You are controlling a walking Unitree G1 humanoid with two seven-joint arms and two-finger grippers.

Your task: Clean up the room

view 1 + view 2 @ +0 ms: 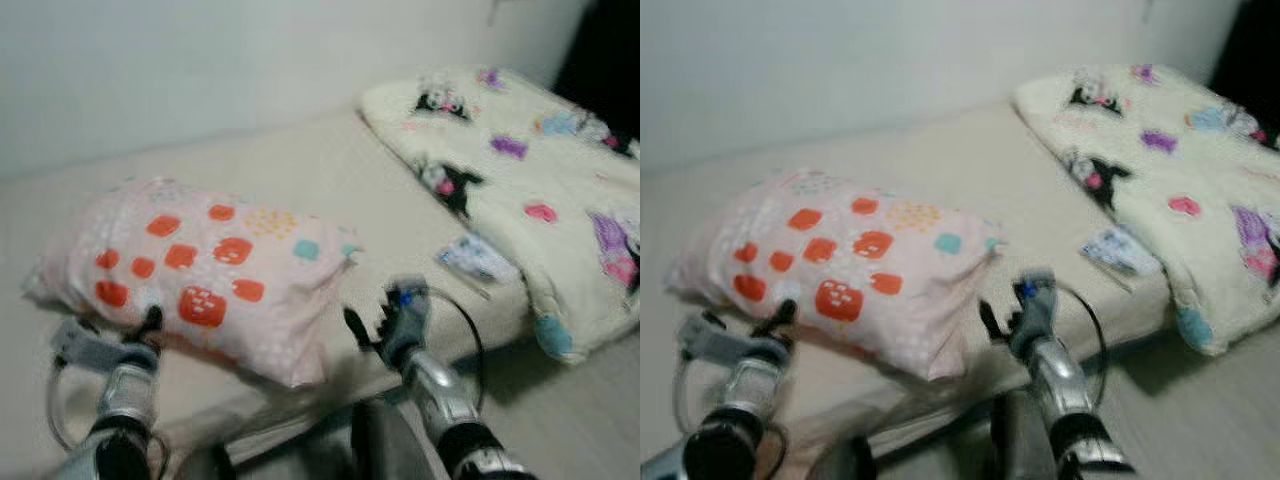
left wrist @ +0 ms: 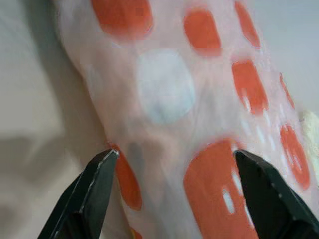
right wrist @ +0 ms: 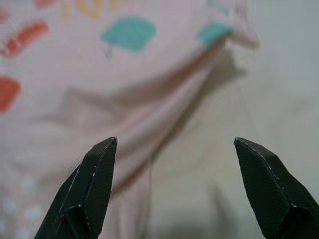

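Observation:
A pink pillow with orange, teal and yellow patches lies on the beige bed, near its front edge. My left gripper is at the pillow's near left side; in the left wrist view the open gripper has its fingers spread right against the patterned cover. My right gripper hovers just off the pillow's near right corner. The right wrist view has the open gripper facing the pillow's creased corner, with nothing between the fingers.
A cream fleece blanket with cartoon prints lies folded on the bed's right side, hanging over the edge. A small white-and-blue packet rests beside it. A pale wall stands behind the bed, and floor shows at lower right.

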